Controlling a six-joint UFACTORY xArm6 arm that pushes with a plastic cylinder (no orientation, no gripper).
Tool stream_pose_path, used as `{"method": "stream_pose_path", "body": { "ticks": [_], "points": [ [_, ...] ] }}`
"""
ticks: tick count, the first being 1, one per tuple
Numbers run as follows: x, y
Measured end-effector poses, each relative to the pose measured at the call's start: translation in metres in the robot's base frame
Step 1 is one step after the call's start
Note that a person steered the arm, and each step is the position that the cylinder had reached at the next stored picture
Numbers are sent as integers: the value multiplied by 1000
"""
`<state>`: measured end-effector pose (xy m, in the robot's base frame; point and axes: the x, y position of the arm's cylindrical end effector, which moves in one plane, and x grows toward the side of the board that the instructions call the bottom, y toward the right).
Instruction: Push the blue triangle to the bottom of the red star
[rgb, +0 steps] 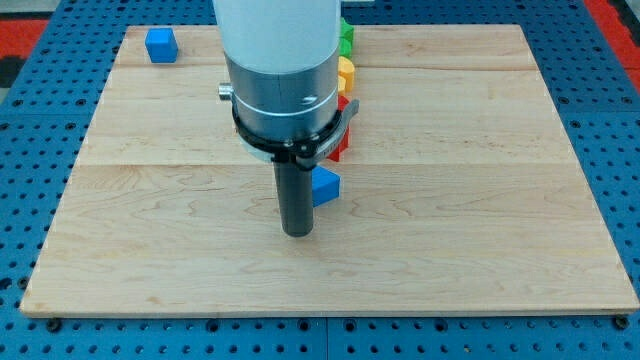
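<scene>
Nearest the view's bottom, my tip (297, 232) sits just left of the blue triangle (325, 186), which lies below the half-hidden red star (341, 147) on the desk (480, 230); rod-only end effector, nothing to open or close; triangle looks light, rigid, slidable, best pushed on a flat side.

A broad white cylinder gives way to a grey metal collar with a small stud on its left side — beneath it a black ring clamp, then the straight dark rod ending in my tip (297, 233).
</scene>
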<state>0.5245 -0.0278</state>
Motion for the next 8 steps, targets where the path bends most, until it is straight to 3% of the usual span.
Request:
{"method": "stream_pose_path", "body": {
  "ticks": [8],
  "points": [
    [-40,20]
  ]
}}
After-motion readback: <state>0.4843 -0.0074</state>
